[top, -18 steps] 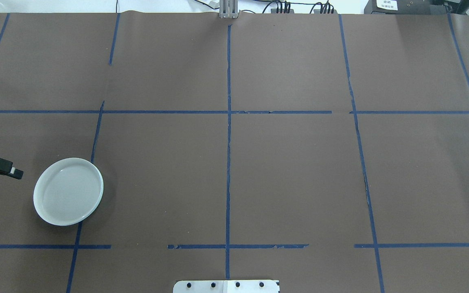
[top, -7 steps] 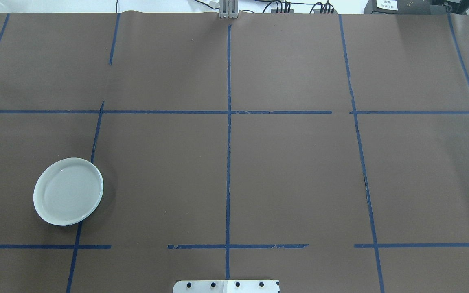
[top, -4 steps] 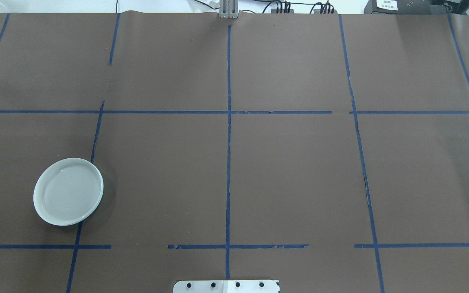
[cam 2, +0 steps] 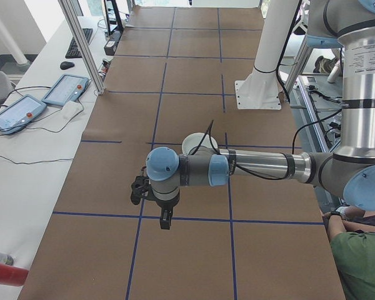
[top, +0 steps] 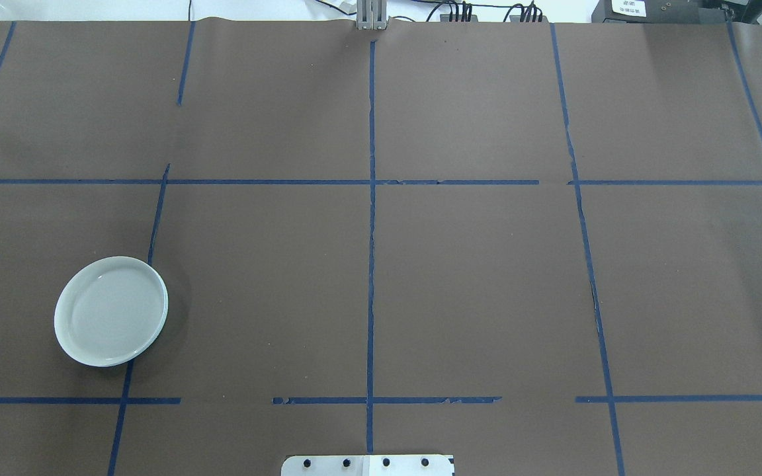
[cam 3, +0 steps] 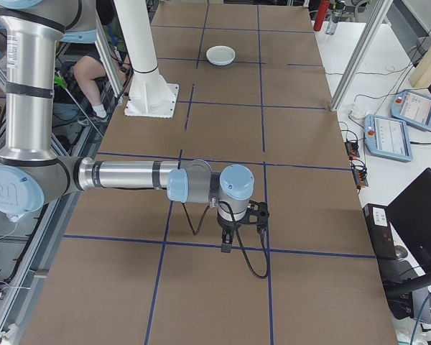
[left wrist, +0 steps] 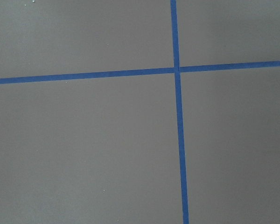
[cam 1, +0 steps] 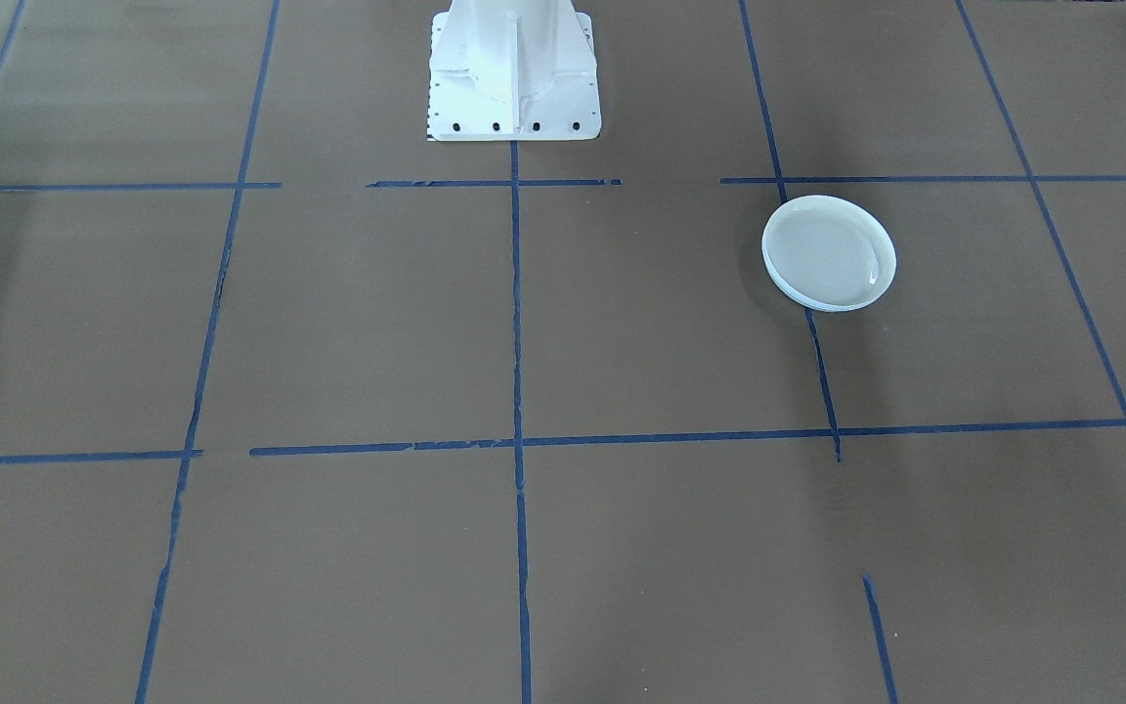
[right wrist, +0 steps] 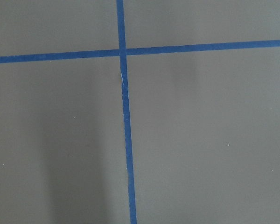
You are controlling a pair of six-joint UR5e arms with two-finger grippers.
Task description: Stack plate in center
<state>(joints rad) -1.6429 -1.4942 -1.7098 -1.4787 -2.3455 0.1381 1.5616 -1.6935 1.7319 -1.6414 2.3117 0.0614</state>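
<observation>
I see one pale, light-blue round shallow plate (top: 111,311) lying flat on the brown paper-covered counter (top: 473,284), on the robot's left side, overlapping a blue tape line (top: 372,251) of the grid and well away from the middle. Both arms reach out over the counter ends; the left pincer (cam 2: 165,220) and right pincer (cam 3: 228,244) point downward, away from the plate, and I cannot tell whether either is open or closed.

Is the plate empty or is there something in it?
Empty. The plate lies flat on the table, its pale inside bare and shiny in both views.
</observation>
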